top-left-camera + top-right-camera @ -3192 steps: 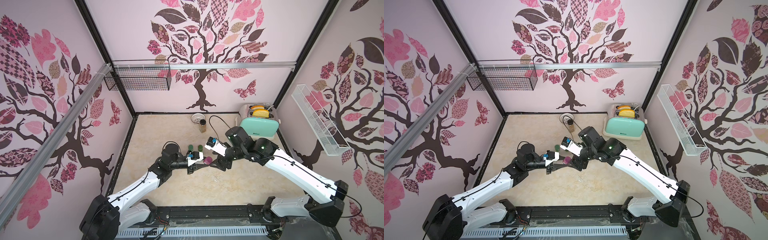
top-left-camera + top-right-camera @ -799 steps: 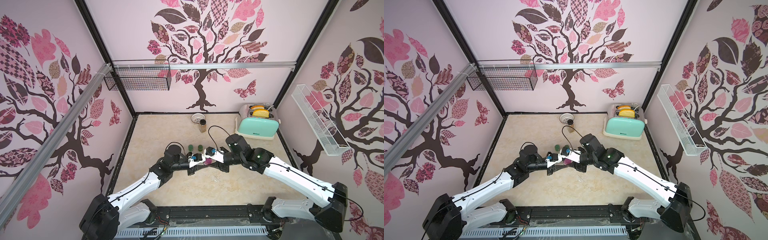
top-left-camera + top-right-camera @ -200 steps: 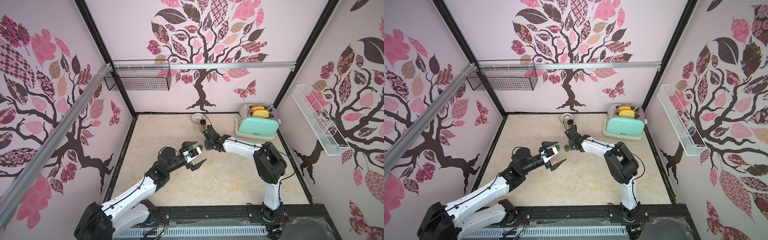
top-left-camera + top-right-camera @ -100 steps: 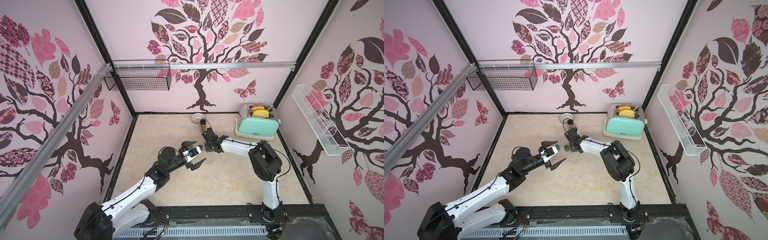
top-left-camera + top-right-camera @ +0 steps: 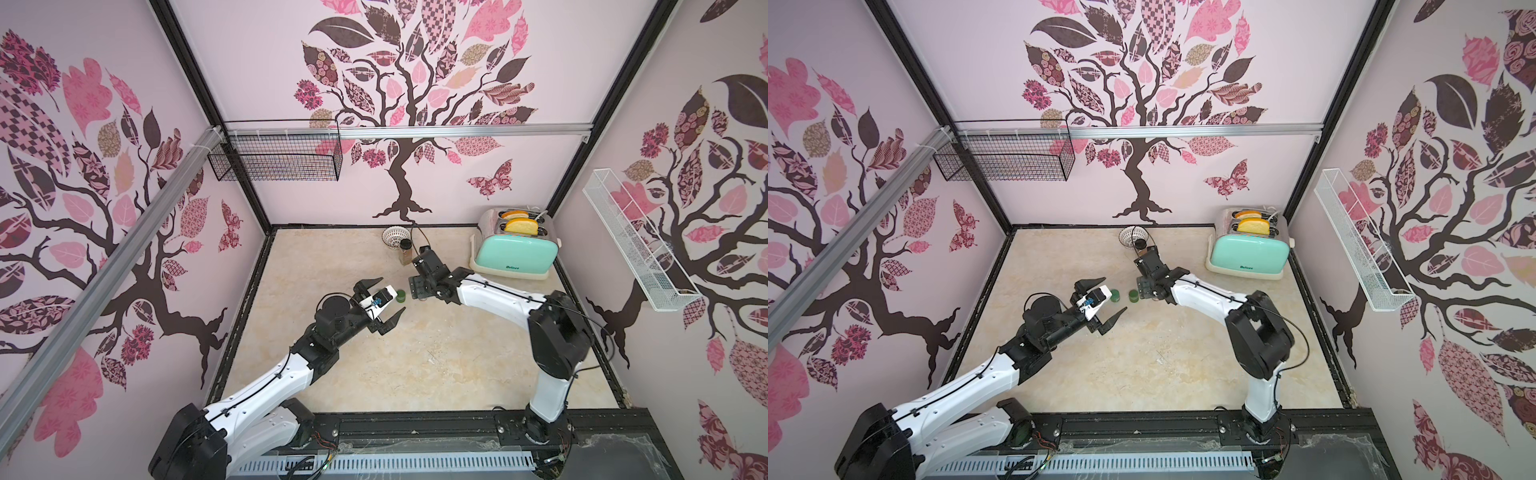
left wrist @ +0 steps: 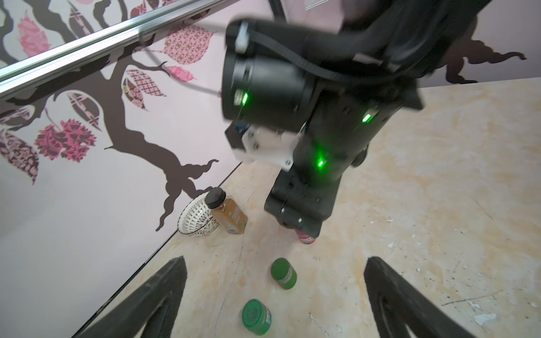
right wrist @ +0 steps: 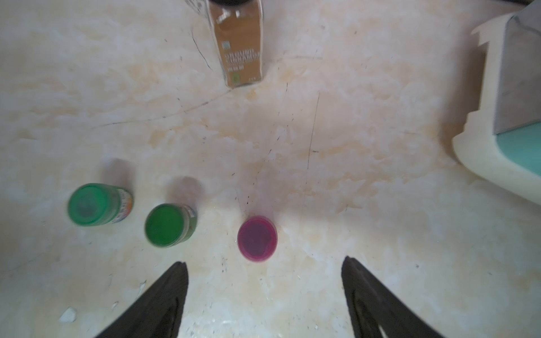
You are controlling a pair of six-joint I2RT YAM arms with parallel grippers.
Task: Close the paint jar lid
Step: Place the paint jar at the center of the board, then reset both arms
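Right tool (image 7: 263, 261) spread, empty, over the pink jar (image 6: 306, 240); I fear clipping its lid (image 7: 257, 237) topples it into green jars (image 7: 165, 225) beside.

Pink tree-decal walls (image 5: 270, 62), beige marbled floor (image 5: 415, 365)

Pink-topped paint jar (image 7: 257, 238) upright, untouched, ahead of spread fingers (image 7: 159, 304), nearest green jar (image 7: 169, 224) alongside
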